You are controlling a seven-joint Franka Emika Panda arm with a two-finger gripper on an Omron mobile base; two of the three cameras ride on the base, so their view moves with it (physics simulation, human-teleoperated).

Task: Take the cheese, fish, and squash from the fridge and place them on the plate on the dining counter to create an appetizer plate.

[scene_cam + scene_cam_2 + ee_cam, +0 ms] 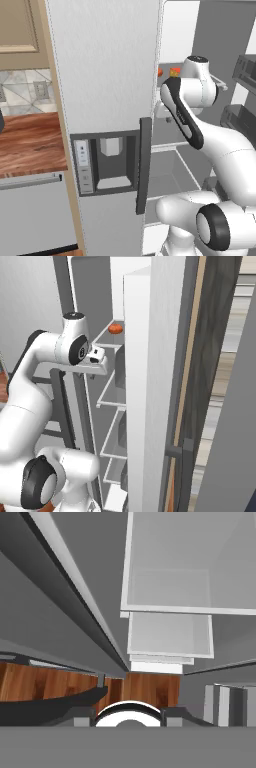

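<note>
Squash (115,328): one, a round orange-brown lump on an upper white shelf (107,336) inside the fridge (107,75), just above the hand (96,358) and a little deeper in; not touching it.

In the left base view two small bits of colour sit on that shelf level: a reddish-orange lump (160,71) and a yellow-orange piece with a red edge, likely the cheese (174,72), both just above the arm's wrist. No fish made out.

Hand: one, at the open fridge compartment below the squash's shelf. Finger tips (82,716) show low in the hand view, set apart with nothing between them; whether spread fully, cannot tell.

Shelves: at least three white ones stacked below the hand. Wood-grain floor (150,687) beyond them.

Fridge door: one shut, with a dark dispenser panel (107,162) and one dark vertical handle (144,165). Wood-top counter (30,142) well to its far side.
</note>
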